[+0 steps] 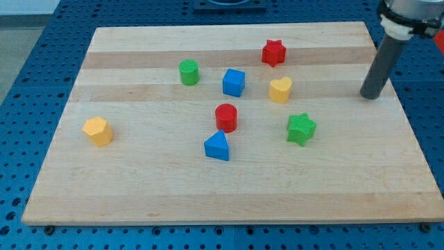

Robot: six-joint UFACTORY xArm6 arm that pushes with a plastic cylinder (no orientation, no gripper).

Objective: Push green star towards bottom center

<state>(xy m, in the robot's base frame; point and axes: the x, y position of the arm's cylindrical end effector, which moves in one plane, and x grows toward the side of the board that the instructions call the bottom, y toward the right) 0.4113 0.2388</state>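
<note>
Going left to right: the blue triangular block [217, 146] and red cylinder [226, 117] sit at about nine o'clock of the green star [301, 128], near the path down to bottom centre. A push aimed too far sideways would likely drive the star into them. The star lies right of centre, flat, with no real long axis; I can't tell where any point faces. My tip [371, 96] stands well apart at the star's two o'clock, a bare rod with nothing to open or close.
</note>
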